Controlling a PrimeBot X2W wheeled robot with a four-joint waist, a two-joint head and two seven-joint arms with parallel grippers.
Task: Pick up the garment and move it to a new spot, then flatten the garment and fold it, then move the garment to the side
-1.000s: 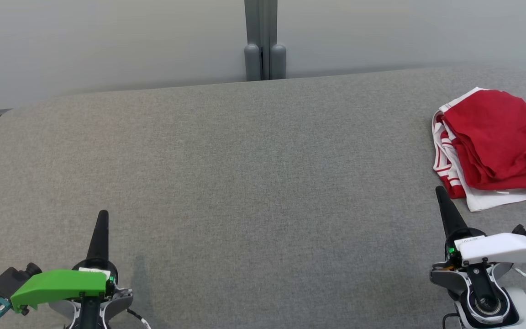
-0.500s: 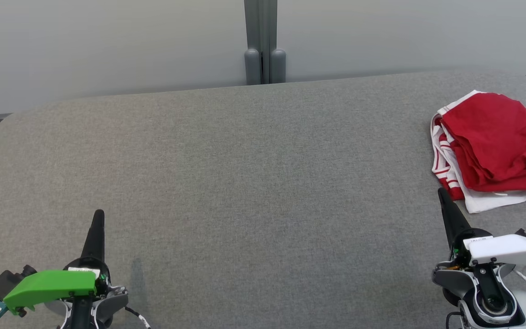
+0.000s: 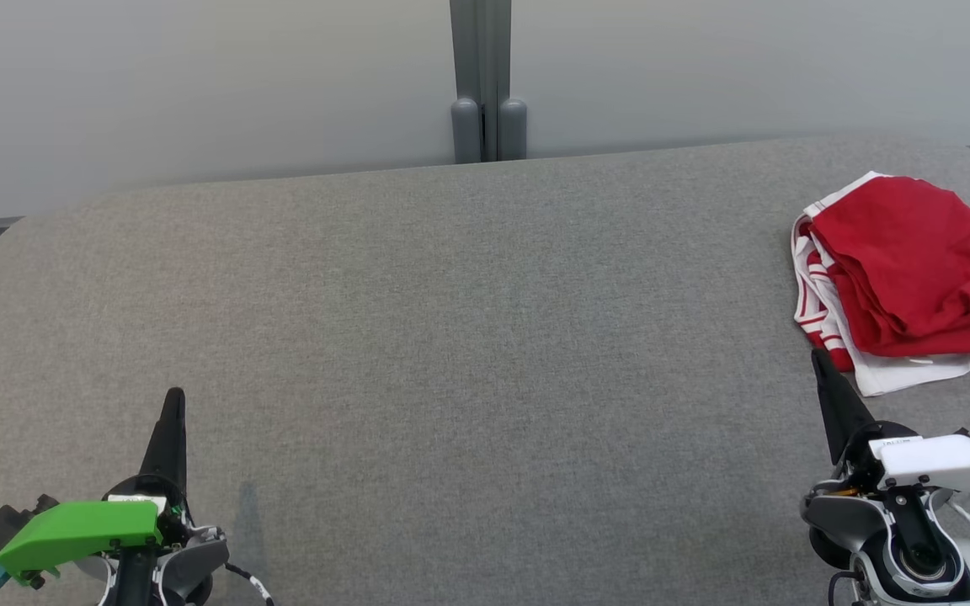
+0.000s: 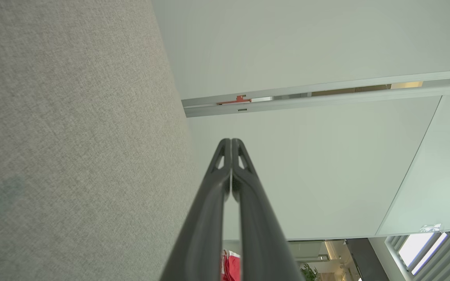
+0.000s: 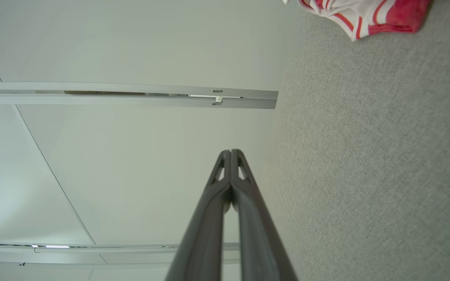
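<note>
Lying folded at the far right end of the grey fabric table (image 3: 451,337), the red-and-white garment (image 3: 914,269) has kept its place over the last second (the slight drift in the head view is the camera's own). The left gripper (image 3: 173,397) and right gripper (image 3: 818,360) stay empty, fingers pressed together, the right just beside the garment. By my judgement, all 3 stages are done.

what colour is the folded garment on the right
Red, with white and red-striped trim along its edge; the garment shows best in the head view.
</note>
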